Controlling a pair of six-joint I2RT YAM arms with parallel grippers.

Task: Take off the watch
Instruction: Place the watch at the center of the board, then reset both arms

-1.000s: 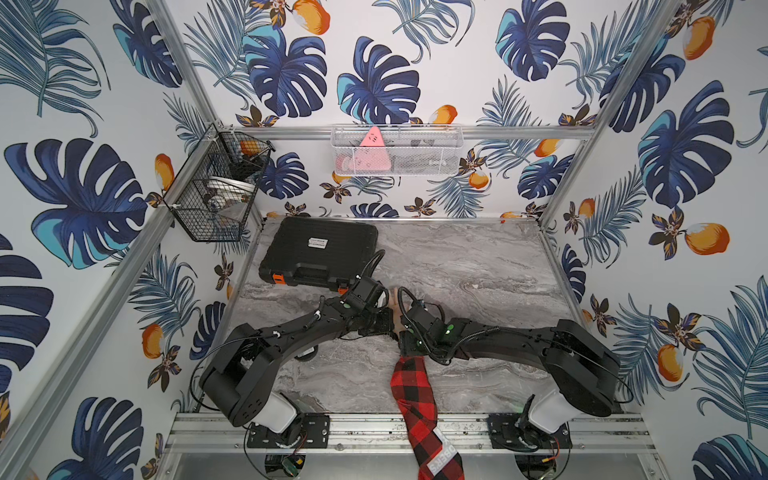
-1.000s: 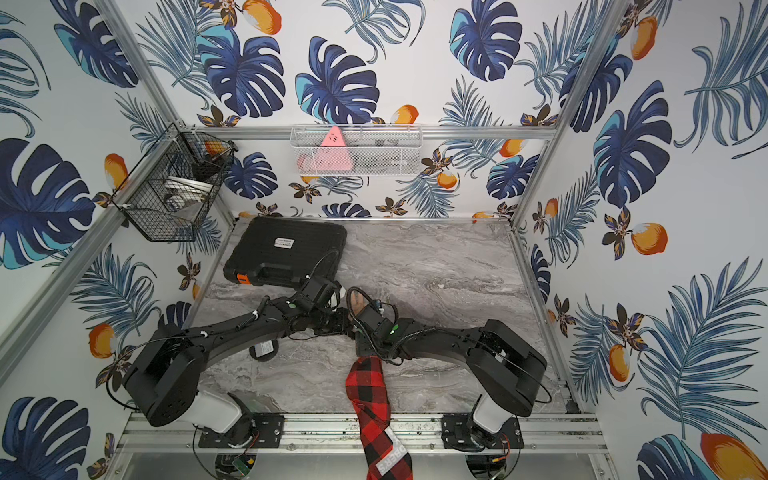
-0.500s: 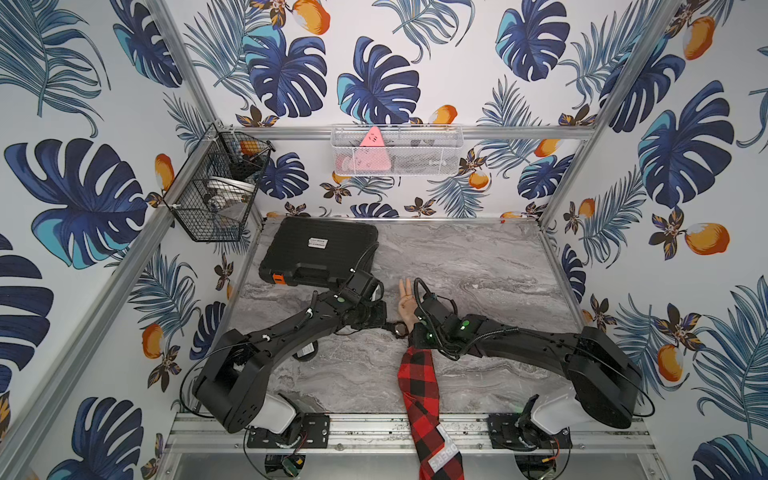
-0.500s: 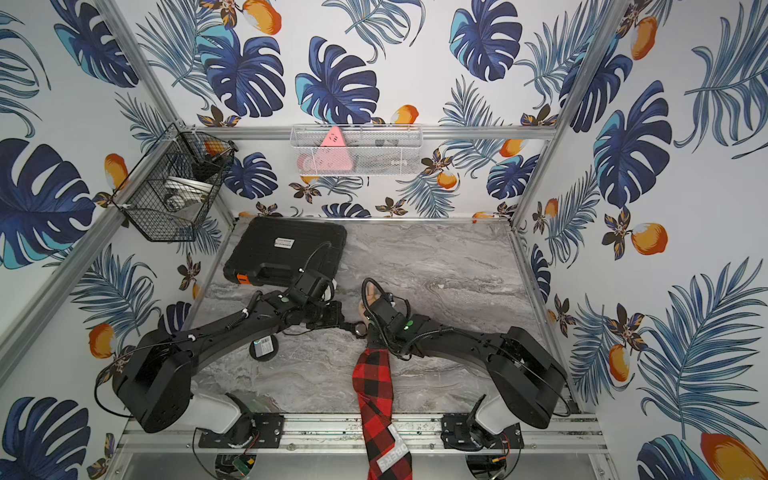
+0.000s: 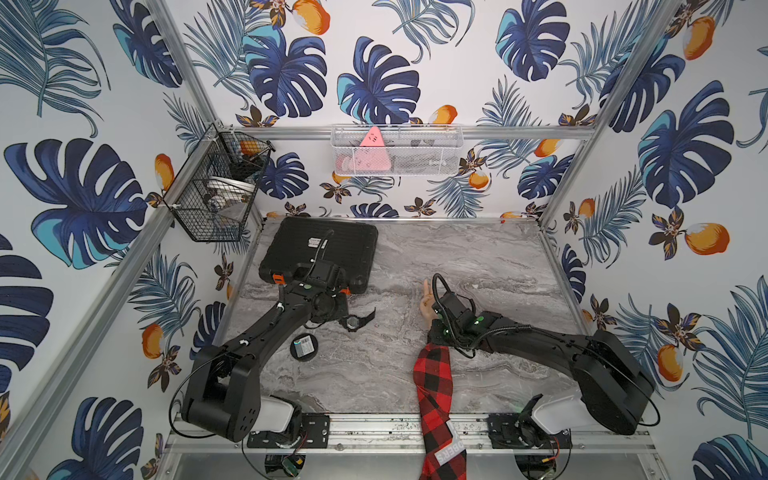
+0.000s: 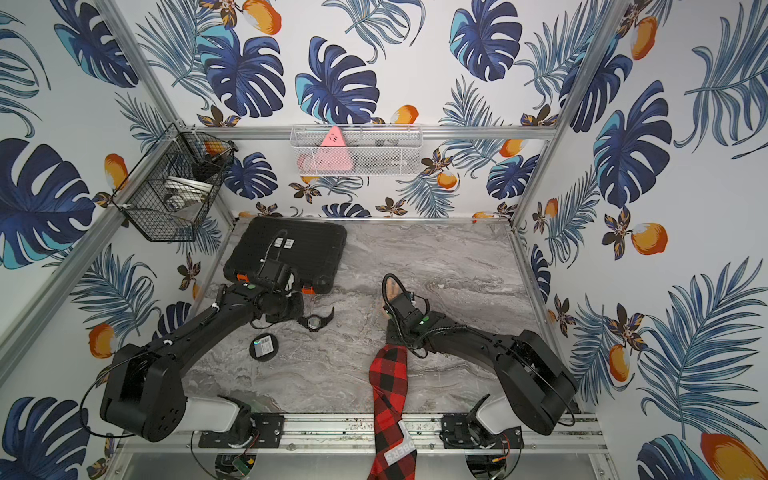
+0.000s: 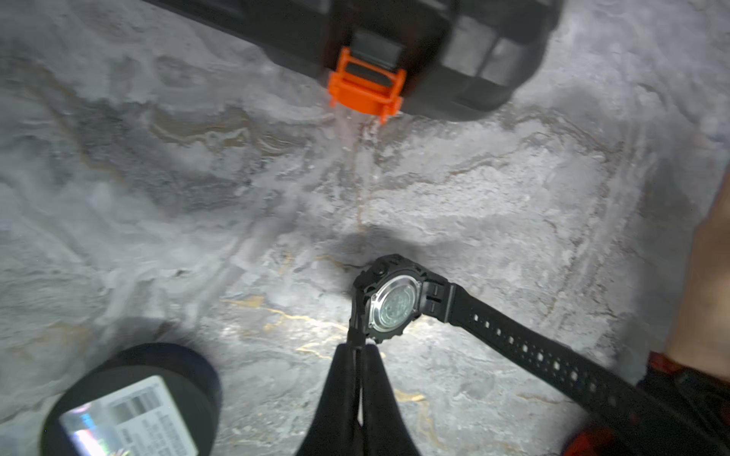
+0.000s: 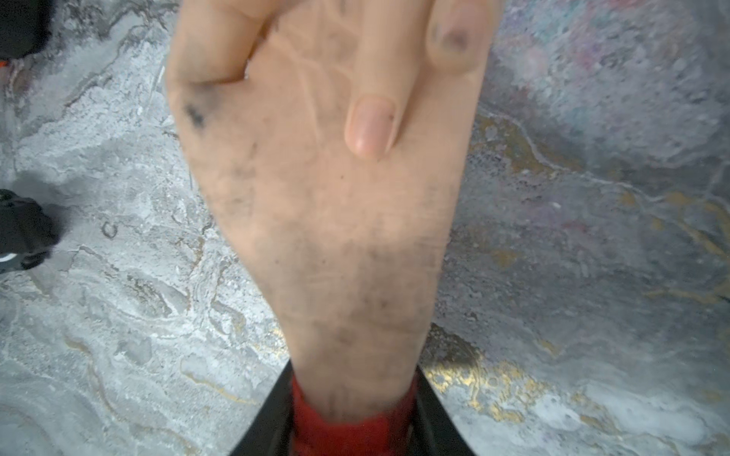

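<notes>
Already off hand, watch pinched in left end effector

The watch is small and black, with a chunky round case, a greyish dial and a steel back. Its strap is unbuckled and spread to both sides. One strap half is pinched in the left claw, low over the bench.

Robot test booth: aluminium frame, leaf-print walls.
</notes>
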